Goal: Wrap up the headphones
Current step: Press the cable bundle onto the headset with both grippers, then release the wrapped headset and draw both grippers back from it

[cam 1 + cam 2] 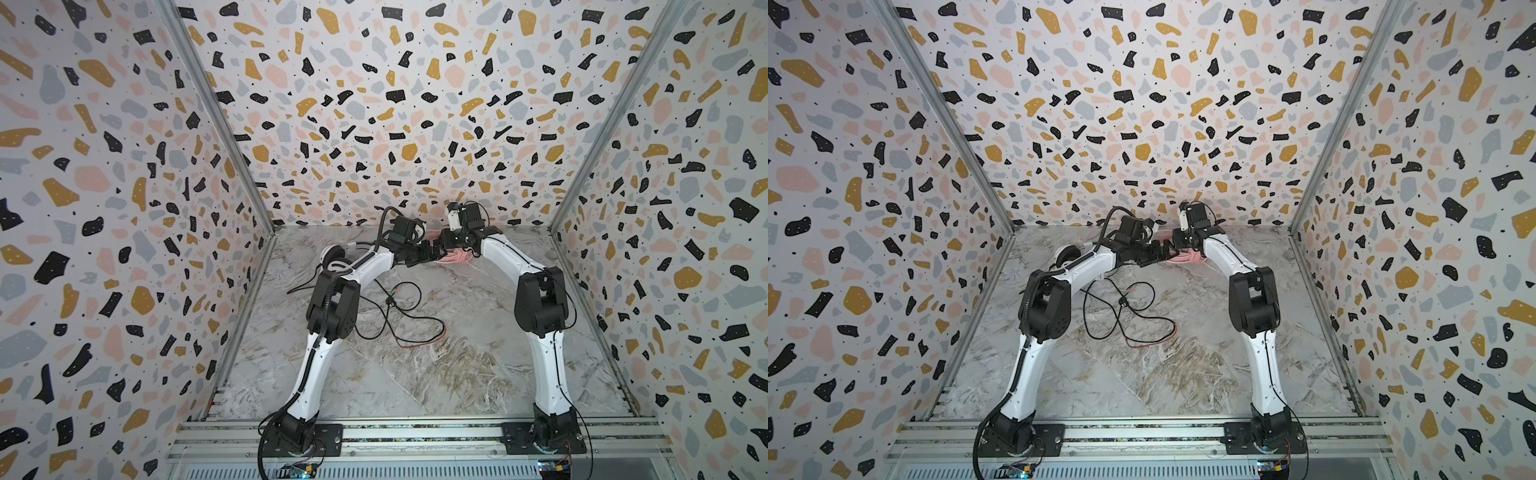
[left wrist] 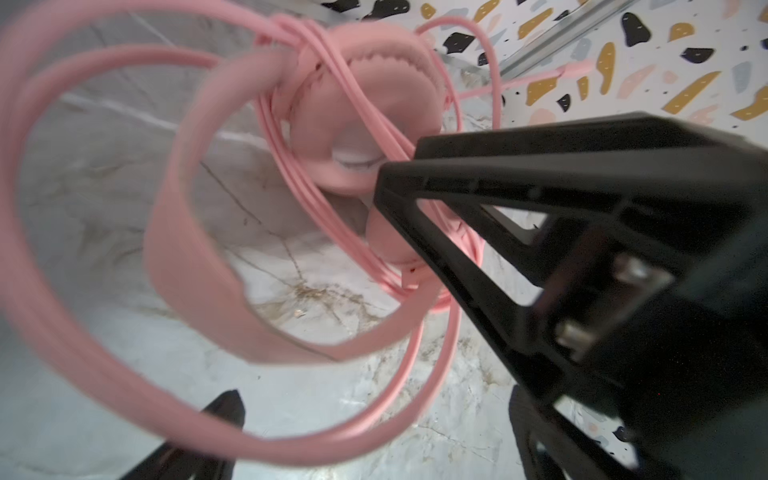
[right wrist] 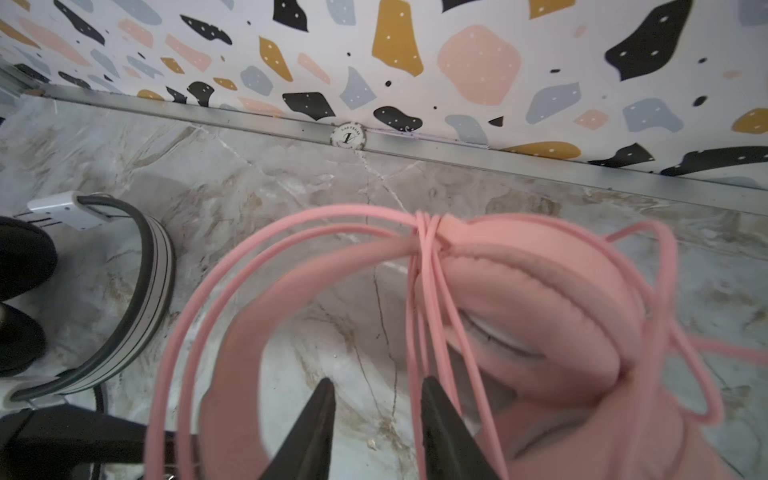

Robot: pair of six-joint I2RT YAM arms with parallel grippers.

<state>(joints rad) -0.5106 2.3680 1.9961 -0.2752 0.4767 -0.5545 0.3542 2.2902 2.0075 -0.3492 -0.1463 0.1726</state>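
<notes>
The all-pink over-ear headset (image 1: 455, 261) lay at the far middle of the grey marble-patterned counter (image 1: 415, 386), close to the speckled back wall, and both arms met over it. Its thin pink cable (image 3: 428, 237) was gathered in several turns across the headband where the band joins an ear cup. Wider slack loops stood out around the band, so the winding looked well along but loose.

The right tool (image 3: 378, 399) pointed down beside that bundle with its jaws partway together. Some strands ran along the inner face of one finger, but I could not tell whether they were pinched or only bracketed. That pose probably served to steady the headset so the turns would not spring off.

The left tool (image 2: 374, 403) faced the headset from the opposite side, jaws fully apart with nothing between them. A slack loop of cable crossed just in front of its fingertips, so it seemed placed either to catch that loop or to stay clear of it.

The white headset with black stripes (image 3: 153, 282) sat on the counter on the left arm's side, partly hidden behind that arm in both top views. Its thin black cable (image 1: 399, 309) sprawled unwound across the middle of the counter, so this headset looked not yet wrapped. It was likely set aside so the two cords would not tangle.
</notes>
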